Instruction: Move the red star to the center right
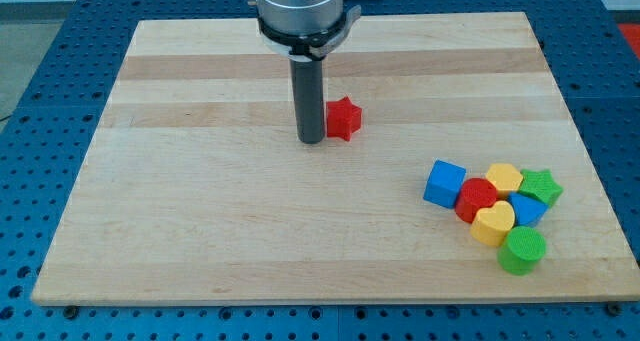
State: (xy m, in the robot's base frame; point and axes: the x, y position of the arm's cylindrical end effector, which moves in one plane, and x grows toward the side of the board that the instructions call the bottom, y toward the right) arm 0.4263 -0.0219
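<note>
The red star (344,118) lies on the wooden board (200,211), a little above the board's middle. My tip (311,140) rests on the board just left of the star, touching or nearly touching its left side. The dark rod rises from there to the grey mount at the view's top.
A cluster of blocks sits at the lower right: a blue cube (444,183), a red cylinder (476,199), a yellow hexagon-like block (504,177), a green star (541,187), a blue block (528,209), a yellow heart (492,223) and a green cylinder (522,251).
</note>
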